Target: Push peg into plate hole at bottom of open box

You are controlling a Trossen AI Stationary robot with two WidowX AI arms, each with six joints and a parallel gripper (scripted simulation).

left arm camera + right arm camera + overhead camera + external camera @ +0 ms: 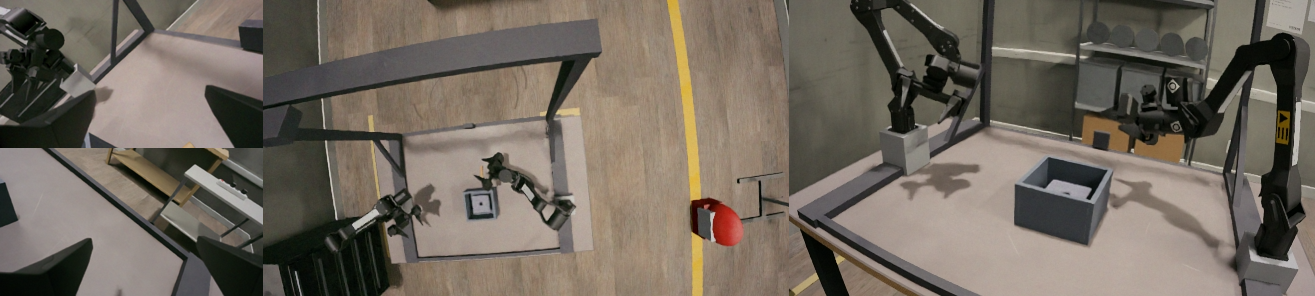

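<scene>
The open grey box [481, 203] stands in the middle of the table, also in the exterior view [1063, 197]. A pale plate [1069, 189] [481, 203] with a small hole lies at its bottom. The orange peg [481, 171] lies on the table just beyond the box, and only its tip shows in the left wrist view [188, 145]. My left gripper [486, 170] [1135, 121] [149, 92] is open and empty, raised above the peg. My right gripper [408, 221] [959, 100] [144, 241] is open and empty, held high near its base at the table's edge.
Dark frame rails run along the table's edges, with upright posts [985, 60] at the corners. Each arm stands on a grey base block [905, 147]. A shelf unit [1139, 75] stands behind the table. A corner of the box [6, 204] shows in the right wrist view.
</scene>
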